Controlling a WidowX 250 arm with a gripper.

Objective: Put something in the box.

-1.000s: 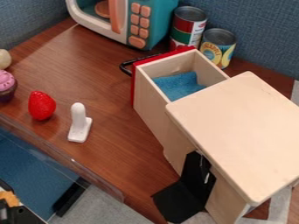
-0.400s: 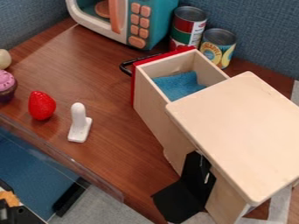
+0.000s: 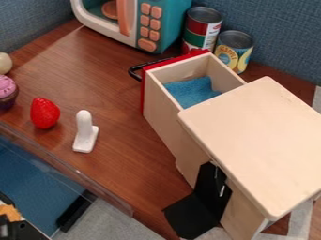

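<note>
brown table (image 3: 119,82), left half | 1 strawberry (image 3: 45,113), left | risk: if gripped off-centre, it could be dropped beside the open drawer (image 3: 162,115), upper centre | pincer state cannot be told

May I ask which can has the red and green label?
The taller can, nearer the toy microwave; the shorter can is labelled yellow and blue.

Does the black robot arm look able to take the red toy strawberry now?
Probably yes, though its reach is unsure: the strawberry has nothing on top, and the white L-shaped piece and pink-topped toy cupcake stand apart from it.
</note>
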